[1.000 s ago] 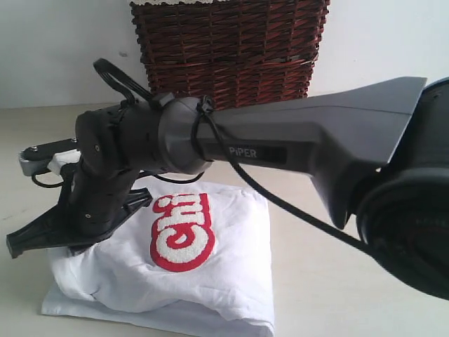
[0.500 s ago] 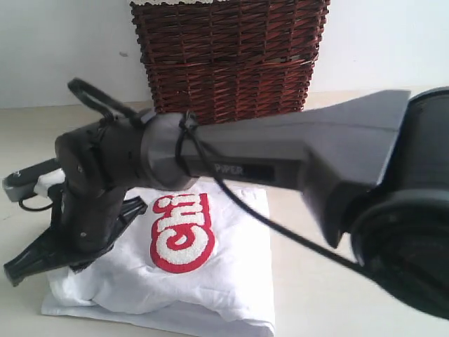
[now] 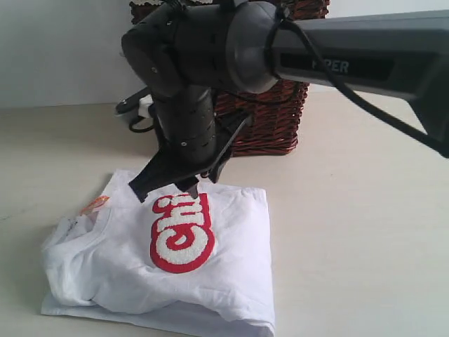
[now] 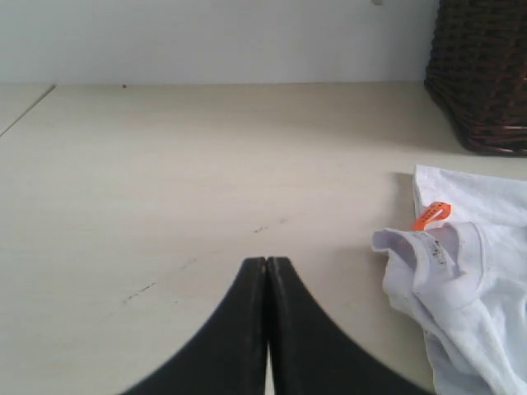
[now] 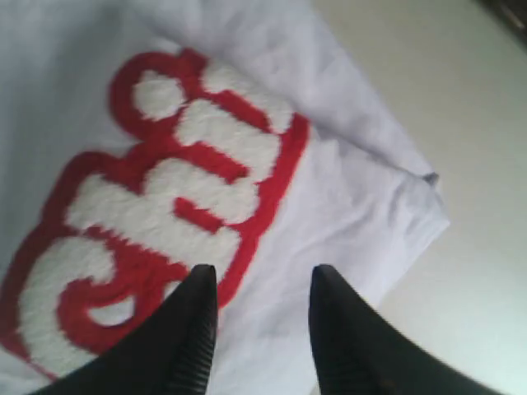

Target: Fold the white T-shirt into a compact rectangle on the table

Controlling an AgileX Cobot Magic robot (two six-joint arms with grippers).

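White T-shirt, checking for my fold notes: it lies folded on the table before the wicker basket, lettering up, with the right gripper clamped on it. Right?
No. The right gripper is not clamped on the white T-shirt: the right wrist view shows its jaws apart, nothing between them. Otherwise yes: folded on the table, before the wicker basket, lettering up.
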